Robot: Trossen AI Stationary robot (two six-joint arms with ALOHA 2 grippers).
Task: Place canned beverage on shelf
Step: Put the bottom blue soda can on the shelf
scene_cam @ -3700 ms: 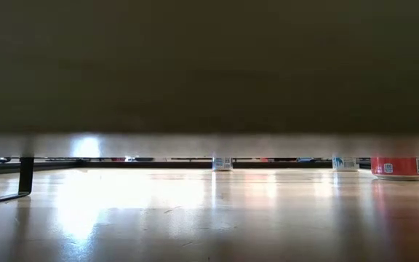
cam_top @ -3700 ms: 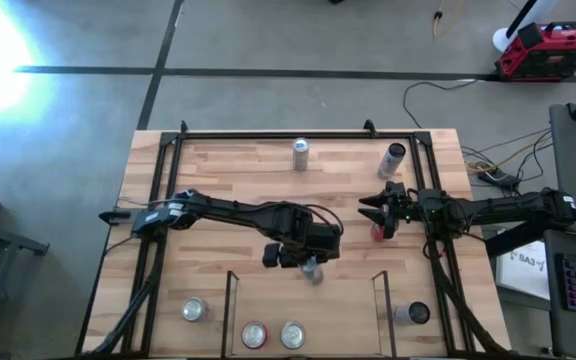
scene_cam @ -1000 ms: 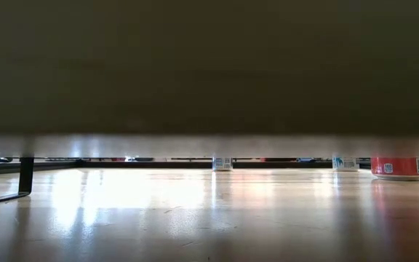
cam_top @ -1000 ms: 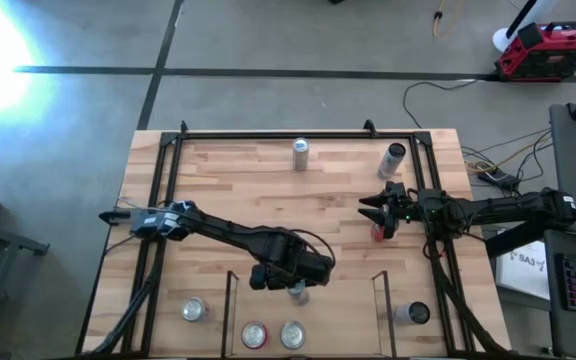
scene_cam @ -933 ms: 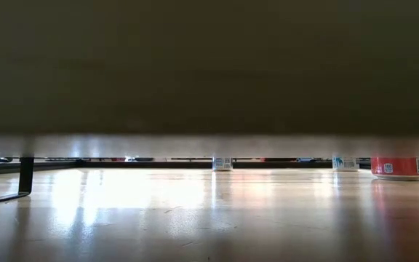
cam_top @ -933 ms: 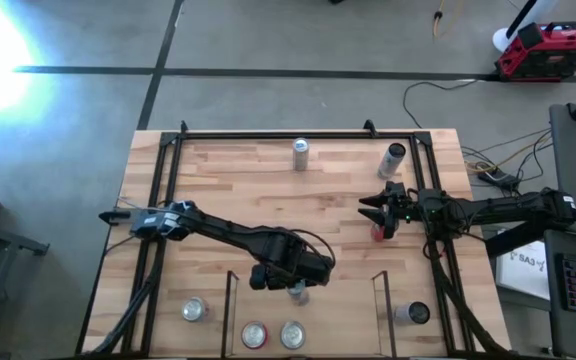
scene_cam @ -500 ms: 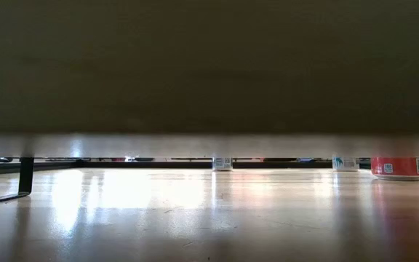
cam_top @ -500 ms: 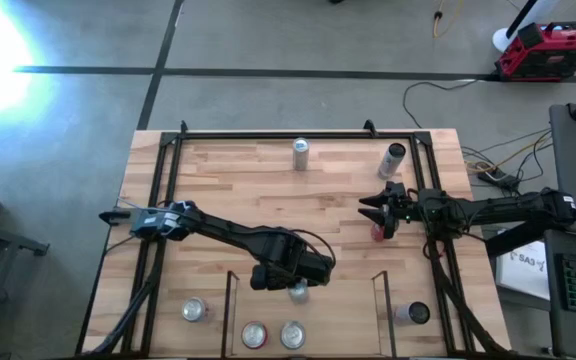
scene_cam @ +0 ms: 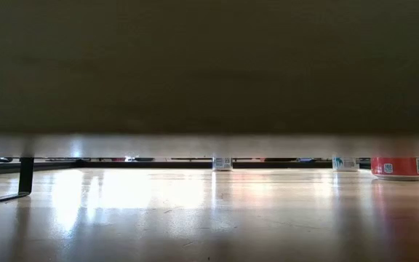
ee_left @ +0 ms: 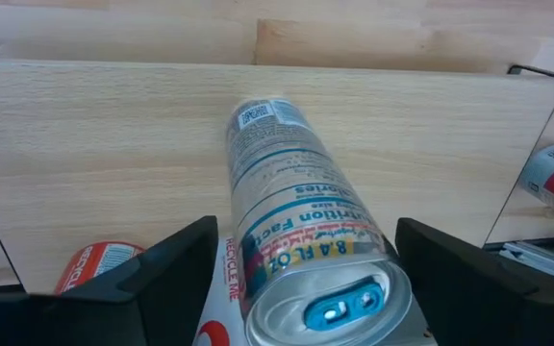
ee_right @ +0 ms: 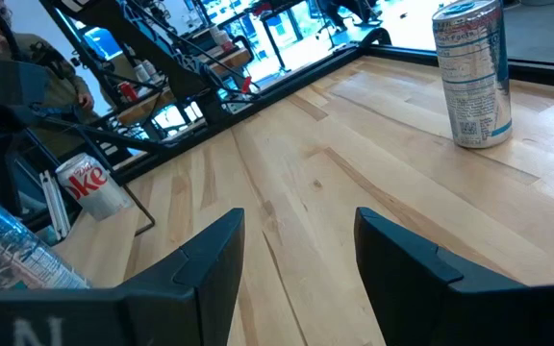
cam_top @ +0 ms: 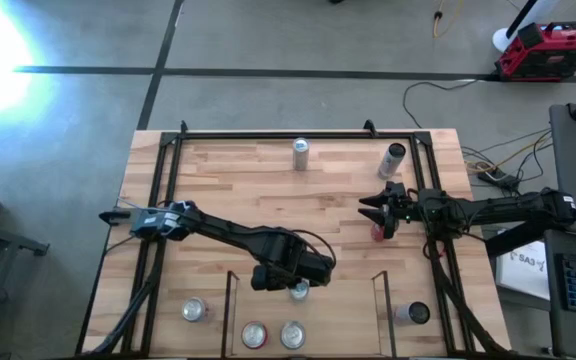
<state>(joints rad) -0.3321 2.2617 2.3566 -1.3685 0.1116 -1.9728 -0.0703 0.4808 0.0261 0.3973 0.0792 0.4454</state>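
Two cans already stand at the near edge of the shelf (cam_top: 268,300), and the silver can (cam_top: 299,291) I am placing sits just behind them, between the two thin black rails, on the light wood floor of the bay. My left tool (cam_top: 290,288) hangs right over that can. In the left wrist view the silver can (ee_left: 301,245) stands upright between the two dark fingers (ee_left: 166,269), and I see a gap on each side of it, so the tool is spread apart and no longer pinches it. I judge the step in hand to be the release. To do it well I would open wider until both fingers are well off the can's wall, then lift straight up rather than sweep sideways, because the red-and-white can (ee_left: 99,264) is just beside it and a nudge could topple either one. I would also stay off the rails as the arm pulls away. My right tool (cam_top: 373,212) waits near the bench's right rail, partly open and empty, beside a red can (cam_top: 377,232).
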